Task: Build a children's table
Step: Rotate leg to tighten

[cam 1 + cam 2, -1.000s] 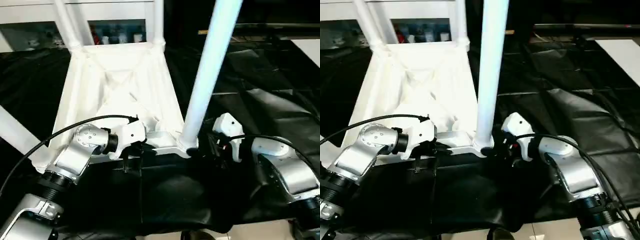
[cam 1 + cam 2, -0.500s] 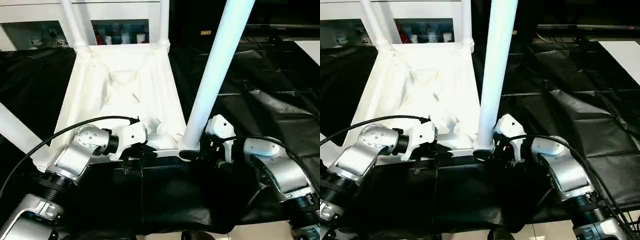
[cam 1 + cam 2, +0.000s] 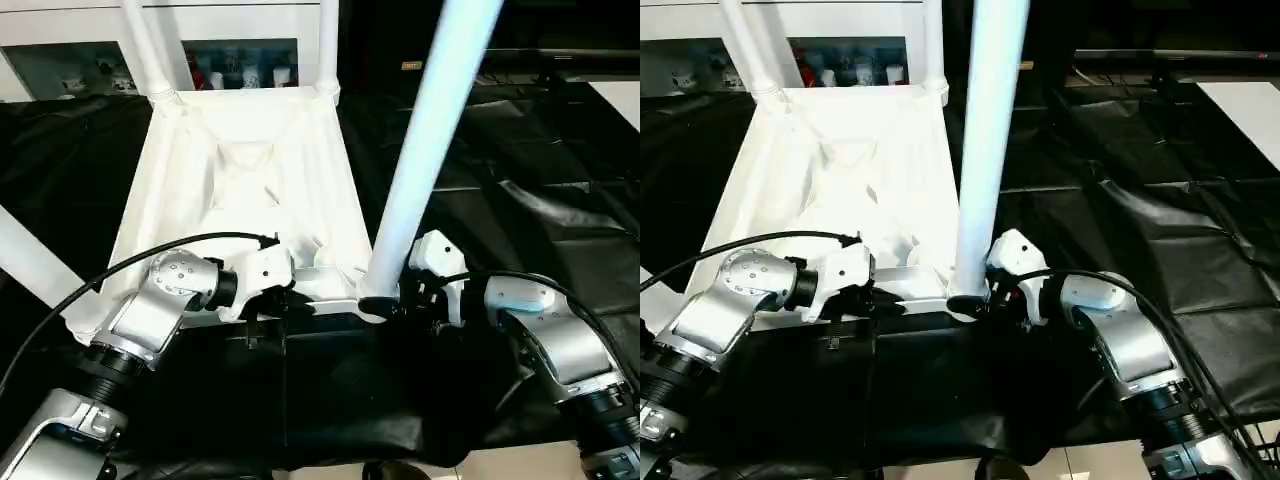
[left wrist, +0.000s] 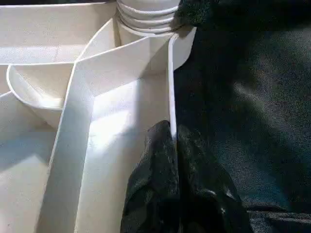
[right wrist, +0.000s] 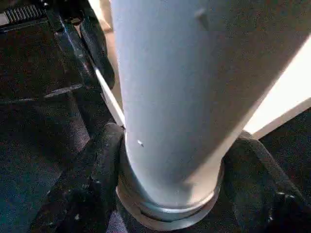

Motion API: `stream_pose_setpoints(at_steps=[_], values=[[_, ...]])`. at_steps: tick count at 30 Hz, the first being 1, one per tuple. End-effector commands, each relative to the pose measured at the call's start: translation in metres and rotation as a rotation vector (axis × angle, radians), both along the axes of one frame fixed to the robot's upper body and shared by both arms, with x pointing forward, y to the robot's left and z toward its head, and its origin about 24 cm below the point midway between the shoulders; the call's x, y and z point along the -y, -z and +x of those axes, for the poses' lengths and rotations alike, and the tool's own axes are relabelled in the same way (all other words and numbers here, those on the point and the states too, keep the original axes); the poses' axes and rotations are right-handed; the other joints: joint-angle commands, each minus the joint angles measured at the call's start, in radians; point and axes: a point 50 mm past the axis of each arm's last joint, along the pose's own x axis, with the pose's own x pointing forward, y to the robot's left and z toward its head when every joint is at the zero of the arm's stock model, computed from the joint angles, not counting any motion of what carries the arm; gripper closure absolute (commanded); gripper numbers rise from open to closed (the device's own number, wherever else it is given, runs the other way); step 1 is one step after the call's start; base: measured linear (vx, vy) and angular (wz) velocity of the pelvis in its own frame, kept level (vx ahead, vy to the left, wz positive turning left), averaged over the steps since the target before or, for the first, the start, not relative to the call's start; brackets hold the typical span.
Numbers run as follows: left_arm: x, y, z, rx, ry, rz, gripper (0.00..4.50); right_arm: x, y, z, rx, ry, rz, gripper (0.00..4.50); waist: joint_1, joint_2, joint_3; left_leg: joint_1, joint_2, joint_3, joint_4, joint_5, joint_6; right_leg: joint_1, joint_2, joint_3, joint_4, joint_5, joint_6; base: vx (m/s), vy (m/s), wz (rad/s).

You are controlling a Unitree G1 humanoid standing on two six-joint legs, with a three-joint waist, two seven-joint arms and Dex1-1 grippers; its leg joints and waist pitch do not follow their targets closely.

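Now right tool (image 5: 170, 189) around leg (image 3: 420, 160)

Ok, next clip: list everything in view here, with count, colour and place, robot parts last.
tabletop: one, white, upside down on the black cover, ribbed underside up.
legs: four, white; two stand in the far corner sockets, one in the near right socket, one at the near left corner.
black cover: one, spread under the work.
cabinet: one, white, behind, small items on its shelf.
left gripper: black fingers pinched on the tabletop's near rim wall.
right gripper: black fingers either side of the near right leg's base.
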Motion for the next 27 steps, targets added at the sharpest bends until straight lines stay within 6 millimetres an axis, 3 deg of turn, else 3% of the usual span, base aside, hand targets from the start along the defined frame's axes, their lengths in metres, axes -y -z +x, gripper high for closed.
stream_pose_setpoints(at_steps=[1,9,12,14,16,19,21,23,27], values=[[0.006,0.018,-0.012,-0.085,0.058,0.041,4.5,-0.002,0.001,-0.001,-0.004,-0.004,0.016,1.87,0.002,-0.004,-0.066,0.017,0.052,-0.018,-0.047,-0.1,0.113,0.049,-0.061,0.041,-0.036,-0.012,-0.302,0.0,0.0,0.0],[0.006,0.018,-0.012,-0.093,0.044,0.04,4.5,-0.002,0.004,0.001,0.0,0.045,0.033,1.89,0.001,-0.003,-0.065,0.017,0.052,-0.018,-0.047,-0.105,0.108,0.049,-0.061,0.042,-0.036,-0.018,-0.303,0.0,0.0,0.0],[0.014,0.02,-0.001,-0.07,-0.063,0.026,4.5,-0.001,0.01,0.014,0.021,0.239,0.067,1.89,-0.006,-0.001,-0.06,0.016,0.052,-0.017,-0.05,-0.151,0.087,0.041,-0.062,0.043,-0.043,-0.088,-0.298,0.0,0.0,0.0],[0.021,0.022,0.006,-0.06,-0.126,0.015,4.5,-0.004,0.015,0.02,0.01,0.351,0.096,1.89,-0.01,-0.005,-0.05,0.02,0.048,-0.023,-0.057,-0.253,0.028,0.038,-0.065,0.043,-0.063,-0.288,-0.259,-0.027,0.001,-0.01],[0.03,0.024,0.011,-0.051,-0.172,0.003,4.5,-0.01,0.019,0.023,-0.013,0.443,0.13,1.89,-0.013,-0.008,-0.046,0.019,0.046,-0.027,-0.062,-0.283,0.007,0.036,-0.066,0.043,-0.074,-0.389,-0.208,-0.059,0.008,-0.06],[0.048,0.026,0.022,-0.021,-0.264,-0.007,4.5,-0.026,0.025,0.029,-0.063,0.591,0.186,1.89,-0.011,-0.006,-0.046,0.032,0.045,-0.028,-0.063,-0.325,-0.01,0.02,-0.066,0.046,-0.088,-0.467,-0.168,0.0,0.0,0.0],[0.058,0.026,0.027,-0.005,-0.314,-0.007,4.5,-0.034,0.028,0.032,-0.085,0.668,0.198,1.89,-0.01,-0.006,-0.046,0.028,0.045,-0.031,-0.066,-0.323,-0.015,0.022,-0.067,0.046,-0.088,-0.477,-0.155,0.0,0.0,0.0],[0.064,0.026,0.03,0.011,-0.351,-0.003,4.5,-0.039,0.03,0.035,-0.095,0.723,0.198,1.89,-0.008,-0.003,-0.048,0.032,0.045,-0.031,-0.067,-0.331,-0.017,0.016,-0.066,0.045,-0.092,-0.475,-0.144,0.0,0.0,0.0],[0.079,0.027,0.035,0.039,-0.387,0.012,4.5,-0.054,0.031,0.041,-0.091,0.804,0.186,1.9,-0.007,-0.002,-0.049,0.031,0.045,-0.034,-0.071,-0.345,-0.023,0.018,-0.065,0.043,-0.092,-0.456,-0.139,0.0,0.0,0.0]])
